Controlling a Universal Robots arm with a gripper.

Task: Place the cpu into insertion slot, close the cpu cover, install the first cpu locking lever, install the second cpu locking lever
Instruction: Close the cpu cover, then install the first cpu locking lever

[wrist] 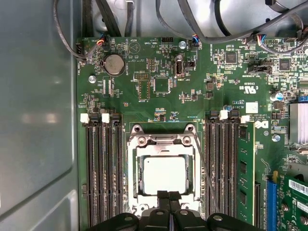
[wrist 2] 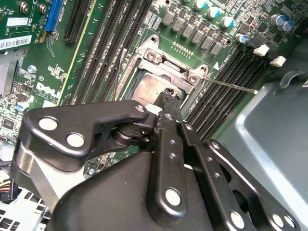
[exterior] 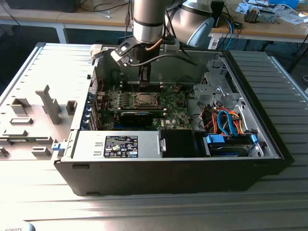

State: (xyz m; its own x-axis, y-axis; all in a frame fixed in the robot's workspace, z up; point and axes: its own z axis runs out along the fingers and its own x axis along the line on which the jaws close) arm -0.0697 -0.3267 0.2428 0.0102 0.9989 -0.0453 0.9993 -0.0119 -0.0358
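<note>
first wrist view: cpu [wrist: 165,174] under closed cover [wrist: 136,172], gripper [wrist: 169,194] pressed together at its edge; exterior view: case [exterior: 168,174] on slatted table [exterior: 144,211].

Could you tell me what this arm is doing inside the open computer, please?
The arm's gripper is down inside the computer case, its fingertips together at the edge of the cpu cover. The cpu sits on the motherboard, and the cover lies flat around it. One thin locking lever sticks out sideways over the memory slots and looks unlatched.
</note>
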